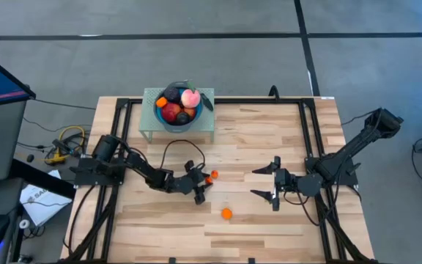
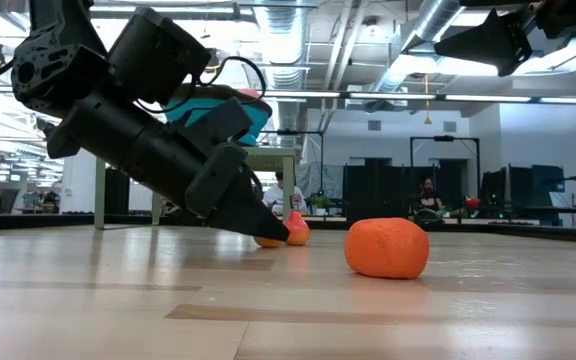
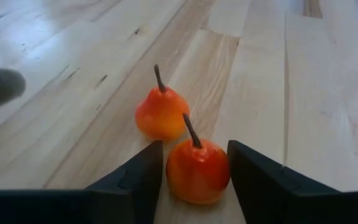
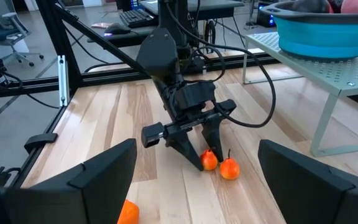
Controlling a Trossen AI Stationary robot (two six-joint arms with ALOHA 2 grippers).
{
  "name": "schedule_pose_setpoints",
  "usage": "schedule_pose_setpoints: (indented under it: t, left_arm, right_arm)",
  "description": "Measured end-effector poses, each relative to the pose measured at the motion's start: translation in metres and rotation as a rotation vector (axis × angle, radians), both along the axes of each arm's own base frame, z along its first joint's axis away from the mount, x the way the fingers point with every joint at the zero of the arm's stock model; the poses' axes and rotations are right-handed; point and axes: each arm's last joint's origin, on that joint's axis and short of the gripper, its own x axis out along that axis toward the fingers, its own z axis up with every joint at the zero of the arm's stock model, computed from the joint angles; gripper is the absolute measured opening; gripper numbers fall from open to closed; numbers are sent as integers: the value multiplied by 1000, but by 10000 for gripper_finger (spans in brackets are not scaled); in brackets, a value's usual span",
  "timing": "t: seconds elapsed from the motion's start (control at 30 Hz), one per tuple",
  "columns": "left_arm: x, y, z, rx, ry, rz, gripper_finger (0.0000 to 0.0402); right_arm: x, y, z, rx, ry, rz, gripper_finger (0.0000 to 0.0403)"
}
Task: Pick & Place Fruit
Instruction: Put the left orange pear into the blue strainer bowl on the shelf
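Note:
Two small orange-red toy fruits with dark stems lie mid-table. My left gripper (image 1: 206,178) (image 3: 194,149) sits low at the table and is shut on the nearer fruit (image 3: 197,171) (image 4: 209,160). The other fruit (image 3: 161,115) (image 4: 229,168) rests on the wood just beyond it. A round orange (image 1: 226,213) (image 2: 387,247) lies alone nearer the table's near edge. My right gripper (image 1: 259,182) is open, hovering to the right of the fruits and facing them. More fruit fills the blue bowl (image 1: 168,122) (image 4: 319,37). My left gripper pinches the nearer orange-red fruit across its round body (image 3: 174,177), one finger (image 3: 143,177) on each side, its stem (image 3: 190,129) standing up between the tips. The fingers come slanting down from the table's left. The fruit's underside is on the table.
The blue bowl stands on a raised green perforated stand (image 1: 205,126) at the table's far edge, holding a red apple, a pink peach and dark fruit. Black frame rails run along both table sides. Bare wood lies between the grippers and toward the near edge.

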Motion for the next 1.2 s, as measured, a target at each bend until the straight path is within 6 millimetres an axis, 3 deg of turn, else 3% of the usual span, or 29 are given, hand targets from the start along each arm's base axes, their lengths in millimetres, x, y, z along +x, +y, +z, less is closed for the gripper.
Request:
schedule_pose_setpoints:
  t: [0.4,0.57,0.73,0.93,1.07,1.2]
  left_arm:
    - [0,0,1,-2,-7,1,139]
    - [-1,-4,15,-14,-44,-22,146]
    - [-8,-17,61,-72,-150,-122,140]
    - [-38,-33,144,-13,-369,-225,143]
    - [-69,-27,195,108,-505,-132,144]
    - [-97,-7,224,281,-482,78,144]
  right_arm:
    - [0,0,0,0,0,0,331]
    - [0,0,0,0,0,-1,331]
    - [0,0,0,0,0,0,331]
    - [0,0,0,1,-1,-1,331]
    - [0,0,0,0,-1,-1,331]
    - [0,0,0,8,-2,-2,331]
